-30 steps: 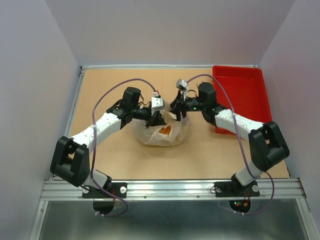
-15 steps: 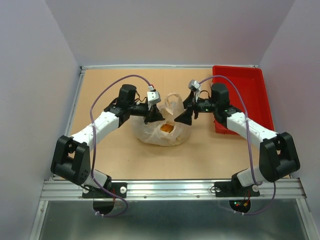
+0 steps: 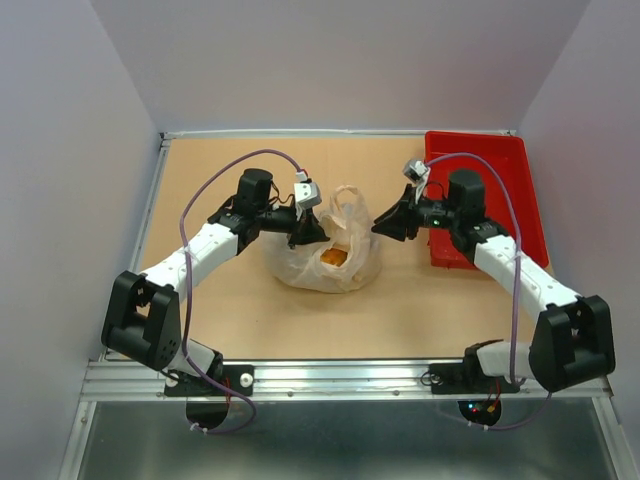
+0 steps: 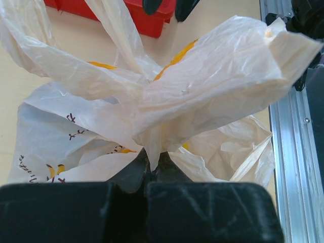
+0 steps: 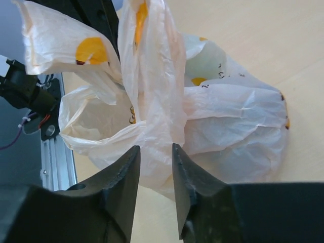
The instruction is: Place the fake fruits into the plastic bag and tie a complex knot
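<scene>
I'm standing in what is plainly a robotics lab test cell: blank pale walls [image 3: 330,60] are boxing in a tan table [image 3: 200,170] across the top and both sides of the overhead view. Along the bottom, an aluminium rail [image 3: 340,378] is carrying two bolted-down arms, the left arm [image 3: 205,250] and the right arm [image 3: 510,270], with a purple cable [image 3: 262,152] looping above and status lights [image 3: 478,408] glowing at lower right. Only props are lying out, a plastic bag [image 3: 320,265] at centre and a red tray [image 3: 490,165] at upper right.
</scene>
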Action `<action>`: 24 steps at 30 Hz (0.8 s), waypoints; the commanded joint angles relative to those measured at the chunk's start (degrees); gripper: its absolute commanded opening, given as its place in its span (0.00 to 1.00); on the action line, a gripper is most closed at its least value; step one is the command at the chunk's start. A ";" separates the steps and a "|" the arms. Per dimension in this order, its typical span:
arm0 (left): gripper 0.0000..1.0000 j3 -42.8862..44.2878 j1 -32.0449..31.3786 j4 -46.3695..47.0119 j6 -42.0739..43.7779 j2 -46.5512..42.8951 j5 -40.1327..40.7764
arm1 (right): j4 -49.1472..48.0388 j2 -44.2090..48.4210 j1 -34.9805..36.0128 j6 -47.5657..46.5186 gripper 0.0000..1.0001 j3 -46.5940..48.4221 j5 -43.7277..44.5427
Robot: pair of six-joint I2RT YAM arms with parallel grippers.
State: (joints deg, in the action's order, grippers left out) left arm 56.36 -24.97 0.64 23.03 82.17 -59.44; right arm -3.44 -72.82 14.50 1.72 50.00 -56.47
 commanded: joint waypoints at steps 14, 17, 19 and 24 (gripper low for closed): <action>0.00 3.85 -1.92 -0.03 1.75 0.27 -1.64 | -20.63 -15.16 7.90 10.15 0.02 5.01 -2.50; 0.00 4.02 -2.45 -0.12 1.76 1.14 -0.86 | -20.99 -16.13 8.88 11.03 0.04 6.51 -4.78; 0.00 4.29 -2.54 -0.12 1.23 1.50 0.55 | -20.90 -16.31 9.05 11.38 0.07 6.52 -5.93; 0.00 4.29 -1.84 1.11 -1.66 2.82 1.00 | -15.56 -14.99 9.05 6.30 0.43 6.34 -10.67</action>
State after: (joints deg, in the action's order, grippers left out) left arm 58.30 -27.27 0.14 23.42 84.47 -58.13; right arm -19.94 -89.01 23.55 11.55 53.23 -61.80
